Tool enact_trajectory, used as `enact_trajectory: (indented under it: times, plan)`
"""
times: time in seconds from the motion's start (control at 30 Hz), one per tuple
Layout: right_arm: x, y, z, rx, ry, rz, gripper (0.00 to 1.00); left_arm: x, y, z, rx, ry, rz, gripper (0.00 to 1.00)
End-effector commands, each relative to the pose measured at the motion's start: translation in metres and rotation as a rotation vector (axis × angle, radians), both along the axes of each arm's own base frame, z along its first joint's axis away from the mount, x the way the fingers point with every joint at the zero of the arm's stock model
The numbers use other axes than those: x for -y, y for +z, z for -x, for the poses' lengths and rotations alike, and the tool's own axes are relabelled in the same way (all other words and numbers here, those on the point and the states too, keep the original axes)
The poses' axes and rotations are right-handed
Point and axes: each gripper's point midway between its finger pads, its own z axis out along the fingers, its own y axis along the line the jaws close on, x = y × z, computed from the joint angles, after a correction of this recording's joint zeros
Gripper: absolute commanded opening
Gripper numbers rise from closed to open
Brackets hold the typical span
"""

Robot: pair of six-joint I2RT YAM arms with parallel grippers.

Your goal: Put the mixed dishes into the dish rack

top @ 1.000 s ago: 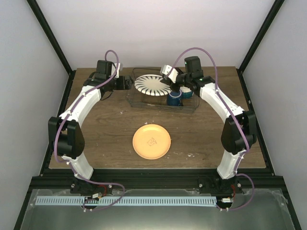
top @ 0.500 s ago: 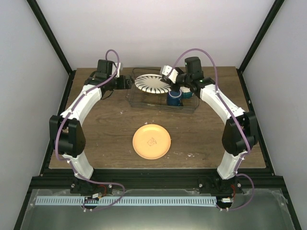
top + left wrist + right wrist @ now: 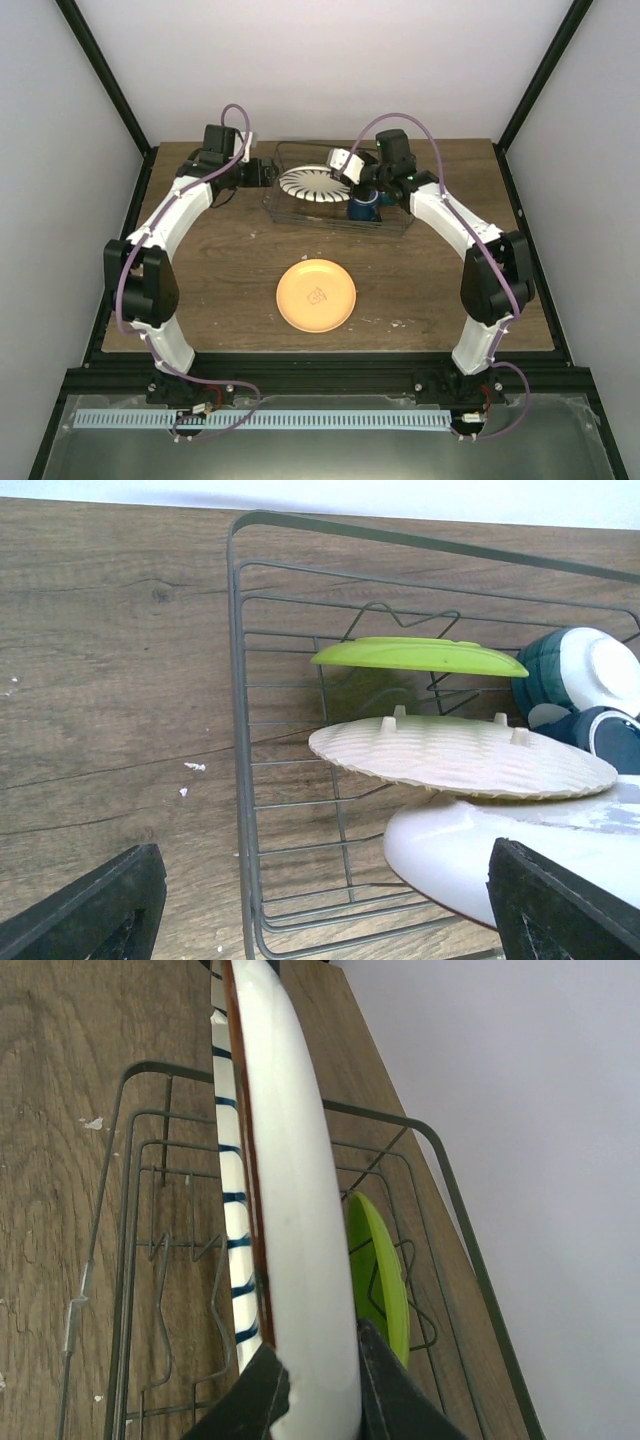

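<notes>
Three plates I can count for sure: one white plate with dark-blue stripes, one lime-green plate and one orange-yellow plate. The striped one is over the left half of the dish rack, tilted. It's pinched by its rim in the right end effector, whose fingers are closed tight on either face of it. In the right wrist view it stands on edge just beside the green plate, which sits inside the rack.

The orange-yellow one lies flat on the counter, on its own, well apart from the rack on the near side.

One dark blue mug is in the right part of the rack. One teal-and-white bowl lies on its side next to it. There's also one pale ribbed disc showing just below the green plate in the left wrist view. Honestly can't tell what it is.

The left end effector hangs just outside the rack's left end, fingers spread wide, holding nothing.
</notes>
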Motion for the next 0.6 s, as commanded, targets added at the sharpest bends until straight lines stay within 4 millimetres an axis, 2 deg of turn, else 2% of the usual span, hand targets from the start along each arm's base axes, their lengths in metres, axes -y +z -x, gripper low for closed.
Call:
enact_trajectory:
  times: [0.0, 0.3, 0.57]
  plan:
    - [-0.013, 0.039, -0.008, 0.155, 0.03, -0.054, 0.01, -0.002, 0.004, -0.006, 0.008, 0.002, -0.007, 0.89]
    - [-0.025, -0.002, -0.003, 0.072, 0.017, -0.024, 0.01, -0.001, 0.002, -0.008, 0.003, 0.003, -0.003, 0.89]
    - [-0.025, -0.017, -0.004, 0.019, -0.01, -0.037, 0.02, -0.004, 0.002, -0.006, -0.003, 0.01, -0.015, 0.89]
